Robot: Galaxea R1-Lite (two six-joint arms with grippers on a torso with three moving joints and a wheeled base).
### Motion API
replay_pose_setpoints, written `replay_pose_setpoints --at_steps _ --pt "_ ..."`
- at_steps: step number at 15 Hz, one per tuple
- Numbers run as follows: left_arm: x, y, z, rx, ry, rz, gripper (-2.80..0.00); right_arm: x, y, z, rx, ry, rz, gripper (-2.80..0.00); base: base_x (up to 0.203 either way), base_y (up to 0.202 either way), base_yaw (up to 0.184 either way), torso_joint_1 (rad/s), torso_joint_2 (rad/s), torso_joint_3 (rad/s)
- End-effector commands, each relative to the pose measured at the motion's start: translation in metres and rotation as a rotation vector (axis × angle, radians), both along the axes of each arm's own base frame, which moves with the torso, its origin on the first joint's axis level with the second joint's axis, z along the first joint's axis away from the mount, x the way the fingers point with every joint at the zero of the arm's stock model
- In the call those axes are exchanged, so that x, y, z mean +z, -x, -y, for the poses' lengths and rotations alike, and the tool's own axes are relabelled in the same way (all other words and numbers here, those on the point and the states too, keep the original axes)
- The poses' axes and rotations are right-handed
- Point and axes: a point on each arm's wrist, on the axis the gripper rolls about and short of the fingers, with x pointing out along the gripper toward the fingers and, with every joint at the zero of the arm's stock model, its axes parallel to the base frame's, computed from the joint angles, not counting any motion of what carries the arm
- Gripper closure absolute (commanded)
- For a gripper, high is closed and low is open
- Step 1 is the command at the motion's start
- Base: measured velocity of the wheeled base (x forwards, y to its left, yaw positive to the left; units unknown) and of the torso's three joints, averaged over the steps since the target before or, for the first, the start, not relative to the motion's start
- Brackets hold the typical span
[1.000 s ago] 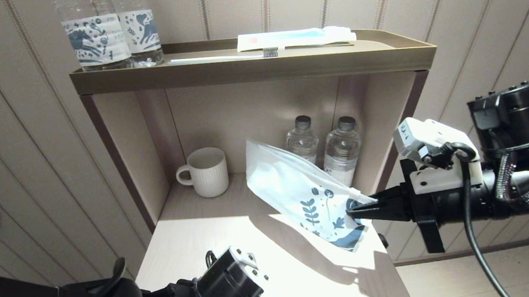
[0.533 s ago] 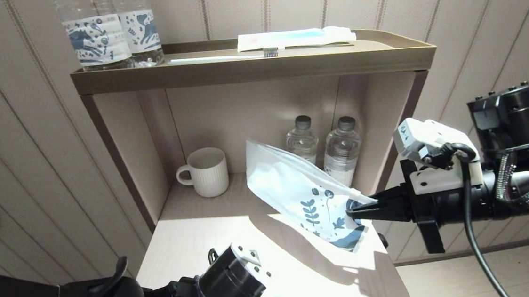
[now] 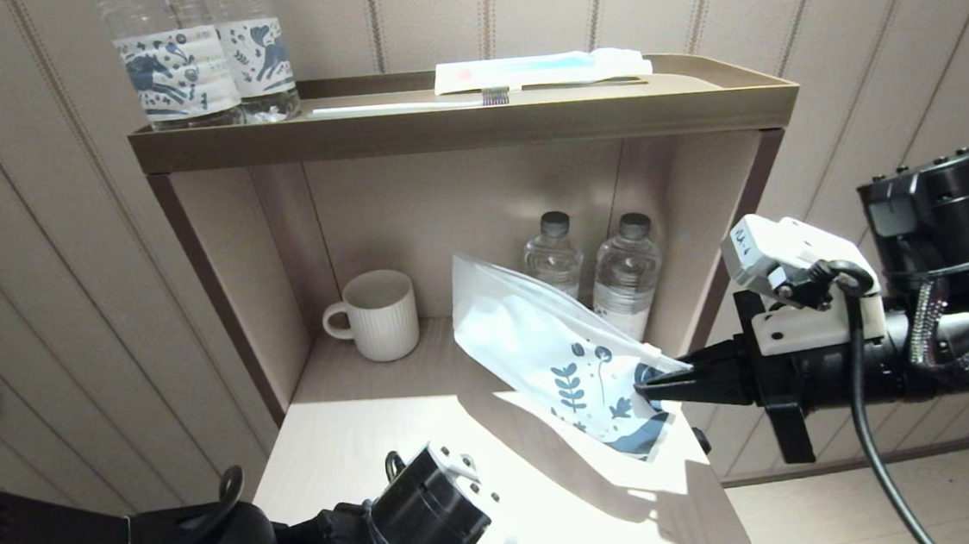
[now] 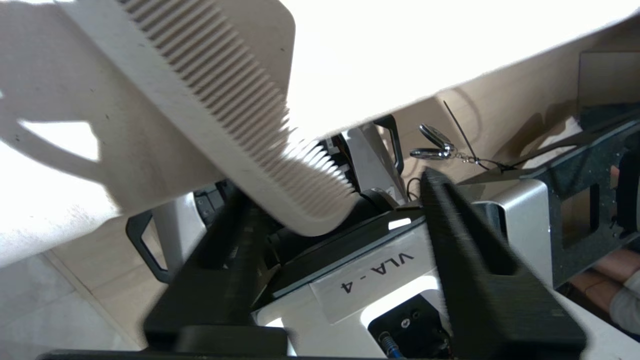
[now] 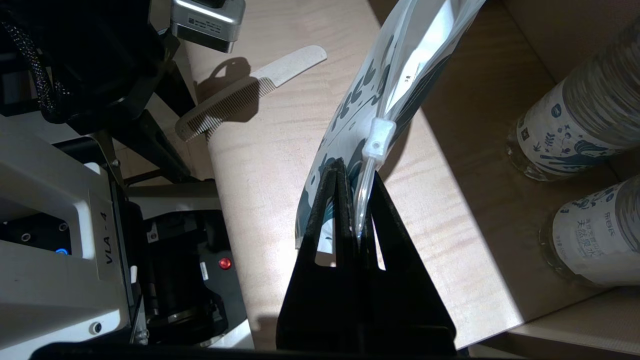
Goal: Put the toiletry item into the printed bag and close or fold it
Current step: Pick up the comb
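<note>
Step in hand, as judged: pickup of the toiletry item, not yet secured.

Right claw clamped shut on the printed end of the printed bag, beside its white slider. Bag held off the shelf, over the shelf's right edge, slanting up to the left, in front of the two small bottles at the back.

Comb lying flat at the shelf's front edge, toothed end overhanging it. Left claw at that overhanging end, fingers apart on either side, no grip visible; half-open at most.

Next move calls for: closing on the comb's overhanging end, lifting it clear, and carrying it to the bag's mouth. Whether the zip stands open cannot be told. Mug at back left untouched.
</note>
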Motion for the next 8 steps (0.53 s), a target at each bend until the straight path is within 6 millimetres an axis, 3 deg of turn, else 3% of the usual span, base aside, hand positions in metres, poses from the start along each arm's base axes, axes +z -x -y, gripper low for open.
replay_pose_setpoints --at_steps 1,8 --pt "-0.0027 -0.0004 0.0011 0.002 -0.007 -0.01 0.0 0.0007 0.0009 0.0002 0.006 -0.002 0.004 0.0 0.0 0.0 0.0 0.0 0.0 0.0" --pt "-0.0012 -0.0008 0.0016 0.003 0.003 -0.005 0.0 0.0021 0.0016 0.0008 0.006 -0.005 0.01 0.0 0.0 0.0 0.0 0.0 0.0 0.0"
